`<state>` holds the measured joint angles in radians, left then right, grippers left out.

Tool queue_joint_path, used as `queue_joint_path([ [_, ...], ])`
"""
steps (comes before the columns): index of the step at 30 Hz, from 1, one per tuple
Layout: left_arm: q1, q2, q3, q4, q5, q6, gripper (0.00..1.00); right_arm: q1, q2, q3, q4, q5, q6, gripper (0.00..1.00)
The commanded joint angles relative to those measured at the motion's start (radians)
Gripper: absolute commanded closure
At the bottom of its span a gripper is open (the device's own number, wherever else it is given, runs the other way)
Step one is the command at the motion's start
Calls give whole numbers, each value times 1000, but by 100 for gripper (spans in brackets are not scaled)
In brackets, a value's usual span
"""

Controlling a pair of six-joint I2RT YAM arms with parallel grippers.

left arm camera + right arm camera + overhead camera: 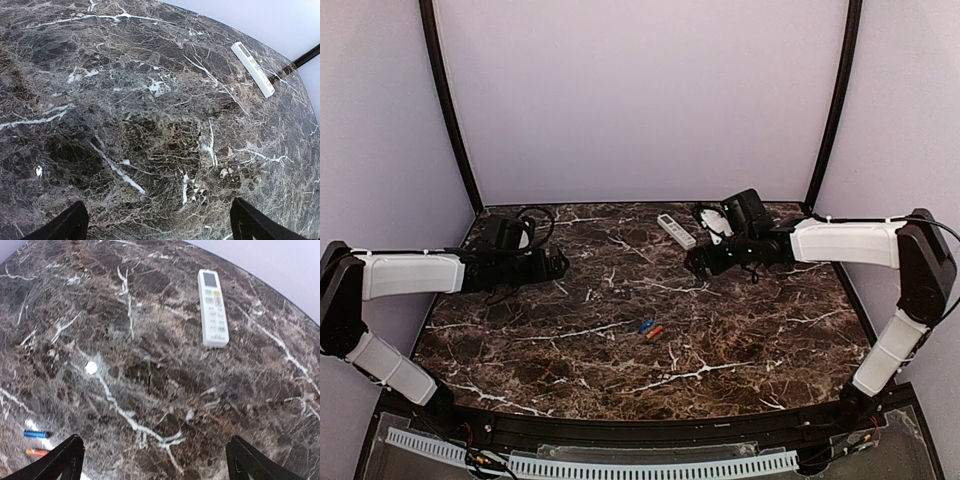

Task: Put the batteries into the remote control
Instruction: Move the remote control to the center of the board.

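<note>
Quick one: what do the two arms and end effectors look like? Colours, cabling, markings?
Both match: white tubular link shells on the left arm and right arm, with black joints. The left end effector and right end effector are black and tapered. A black cable loops at the left wrist. No markings legible.

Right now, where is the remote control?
In the top view, the remote control lies at the far side of the table, right of centre, just beyond the right gripper; the batteries lie nearer.
</note>
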<state>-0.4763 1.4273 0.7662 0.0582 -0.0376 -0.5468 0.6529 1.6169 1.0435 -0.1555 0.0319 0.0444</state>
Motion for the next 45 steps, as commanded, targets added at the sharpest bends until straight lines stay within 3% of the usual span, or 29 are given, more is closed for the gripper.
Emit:
queue_joint_path([
  [1,-6,-14,48,-11,-53,26,0,-5,101,168,-67,61,-66,2],
  [13,-7,6,114,-26,-50,54,0,-121,517,704,-358,-3,-72,4],
  [22,-10,-18,102,-27,-71,66,0,-154,704,907,-407,-54,-60,5],
  [28,-10,-36,89,-50,-105,77,0,-162,825,1031,-430,-99,-53,16],
  [39,-10,-108,51,-52,-158,100,0,-166,950,1225,-479,-13,-71,33],
  [45,-10,-138,50,-114,-205,121,0,-180,983,1237,-448,-28,-70,45],
])
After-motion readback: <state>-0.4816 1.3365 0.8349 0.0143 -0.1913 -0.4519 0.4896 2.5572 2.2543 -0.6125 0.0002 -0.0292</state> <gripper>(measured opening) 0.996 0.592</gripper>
